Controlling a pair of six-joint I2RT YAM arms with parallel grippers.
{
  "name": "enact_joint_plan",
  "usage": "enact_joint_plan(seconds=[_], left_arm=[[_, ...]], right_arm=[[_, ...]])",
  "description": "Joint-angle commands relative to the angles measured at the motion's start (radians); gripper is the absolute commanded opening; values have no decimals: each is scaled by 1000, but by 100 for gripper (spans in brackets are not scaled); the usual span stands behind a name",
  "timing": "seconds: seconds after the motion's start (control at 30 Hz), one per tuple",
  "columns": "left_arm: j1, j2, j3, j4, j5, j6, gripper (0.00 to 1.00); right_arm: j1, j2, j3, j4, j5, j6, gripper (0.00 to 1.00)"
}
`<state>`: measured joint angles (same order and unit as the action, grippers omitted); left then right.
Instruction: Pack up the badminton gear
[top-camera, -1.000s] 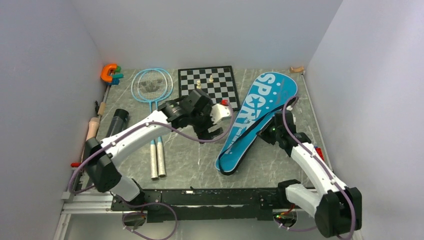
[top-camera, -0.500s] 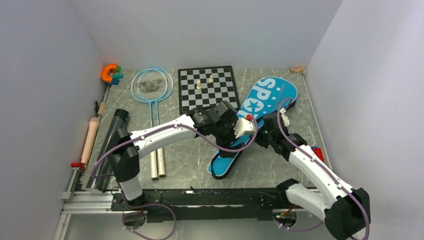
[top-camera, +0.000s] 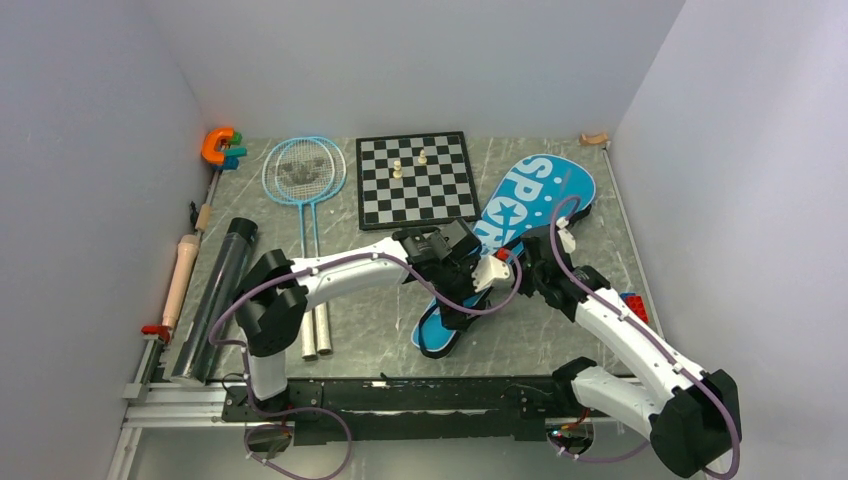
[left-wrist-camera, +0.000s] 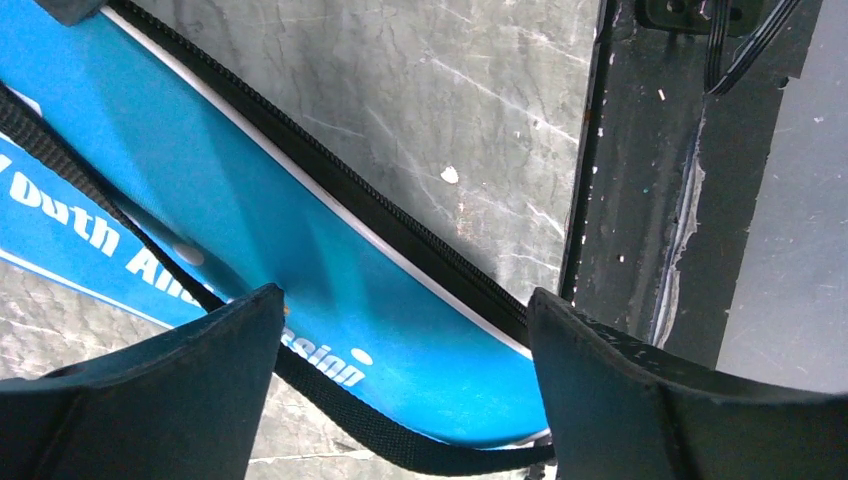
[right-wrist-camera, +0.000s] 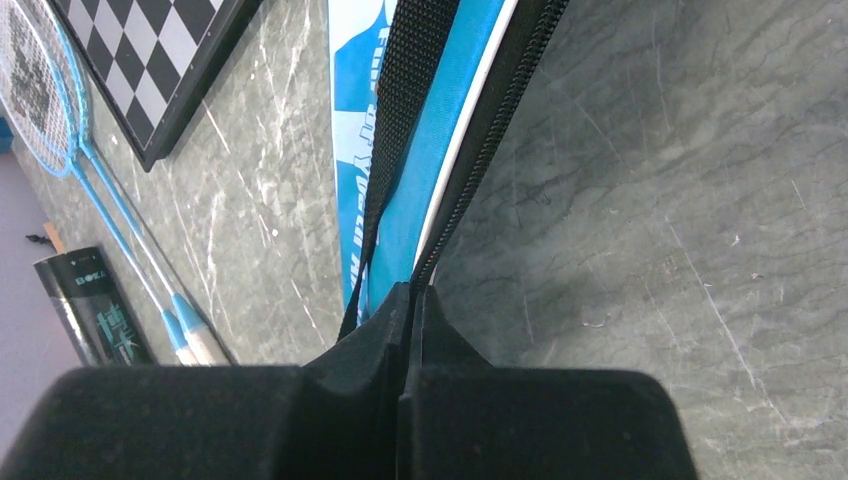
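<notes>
The blue "SPORT" bag (top-camera: 525, 205) lies slantwise at centre right, its narrow end near the table's front. My left gripper (top-camera: 466, 300) is open, its jaws astride the bag's narrow end (left-wrist-camera: 300, 250) just above the black strap (left-wrist-camera: 330, 385), touching nothing. My right gripper (top-camera: 530, 270) is shut on the bag's black zipped edge (right-wrist-camera: 480, 150). Two light-blue rackets (top-camera: 305, 175) lie side by side on the left and also show in the right wrist view (right-wrist-camera: 60, 120). The black lettered tube (top-camera: 215, 295) lies left of them. No shuttlecocks are in view.
A chessboard (top-camera: 415, 180) with two pale pieces lies at the back centre. An orange C-shaped toy (top-camera: 217, 146) sits in the back left corner. A wooden roller (top-camera: 180, 278) lies along the left wall. A red block (top-camera: 633, 303) sits by the right arm. The black front rail (left-wrist-camera: 640, 200) borders the bag's tip.
My left arm has swung right and nearer, from beside the chessboard to over the bag's narrow end. The bag has slid left and nearer with my right gripper holding its edge.
</notes>
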<state>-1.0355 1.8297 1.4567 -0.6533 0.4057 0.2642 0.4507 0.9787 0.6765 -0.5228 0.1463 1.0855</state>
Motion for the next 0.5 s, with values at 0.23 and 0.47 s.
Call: enact_joint_plan(seconds=[0.23,0.47], left_arm=[[-5,11,-21,23,-51,30,47],[-5,4,-46,33,-72,35,18]], right_arm=[[29,-9,24,45,7,19,0],[36,-35,0,32,-7,23,0]])
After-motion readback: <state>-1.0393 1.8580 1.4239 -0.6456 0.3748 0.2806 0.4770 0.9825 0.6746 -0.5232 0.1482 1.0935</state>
